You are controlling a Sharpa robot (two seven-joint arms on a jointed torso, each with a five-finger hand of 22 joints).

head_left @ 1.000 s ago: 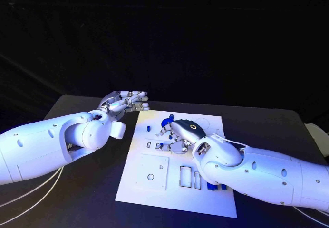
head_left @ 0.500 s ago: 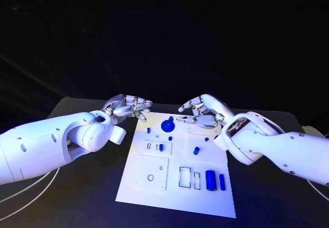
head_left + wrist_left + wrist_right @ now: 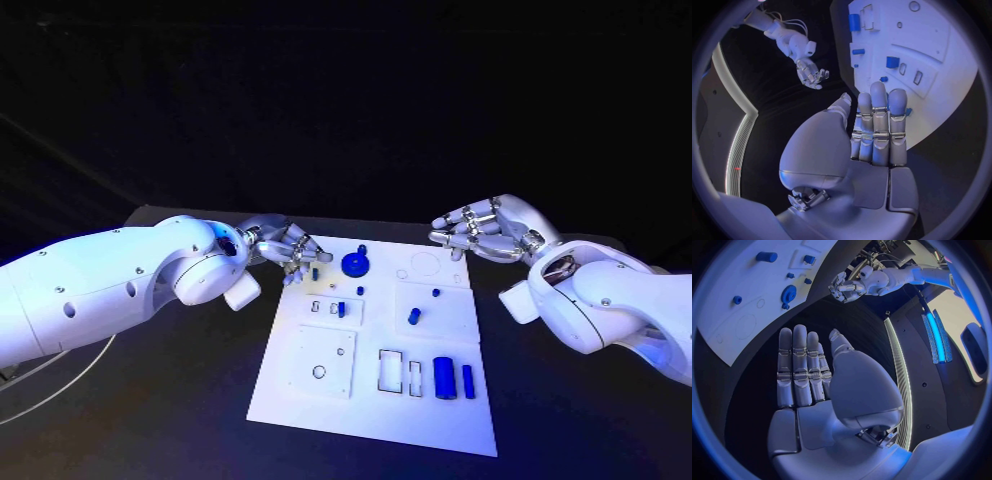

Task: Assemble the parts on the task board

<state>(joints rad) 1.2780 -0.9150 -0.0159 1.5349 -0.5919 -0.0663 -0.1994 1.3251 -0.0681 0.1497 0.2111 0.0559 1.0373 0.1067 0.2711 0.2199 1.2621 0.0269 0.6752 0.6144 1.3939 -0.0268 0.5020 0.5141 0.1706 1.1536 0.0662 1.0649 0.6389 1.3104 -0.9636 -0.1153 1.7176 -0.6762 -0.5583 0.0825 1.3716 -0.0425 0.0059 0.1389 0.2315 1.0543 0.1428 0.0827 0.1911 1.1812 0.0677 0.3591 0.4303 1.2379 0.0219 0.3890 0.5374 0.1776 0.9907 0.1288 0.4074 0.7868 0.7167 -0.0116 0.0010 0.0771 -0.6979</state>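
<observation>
judging by form, the blue parts (image 3: 444,378) look light, rigid and slick; grasp them across their short sides. left hand (image 3: 284,242) hovers curled at the task board (image 3: 310,395) edge, holding nothing visible; right hand (image 3: 486,229) hangs loosely curled and empty.

My head camera looks down on the table (image 3: 173,400) from above; each wrist camera sits close behind its own hand — all three share the white board (image 3: 378,400).
</observation>
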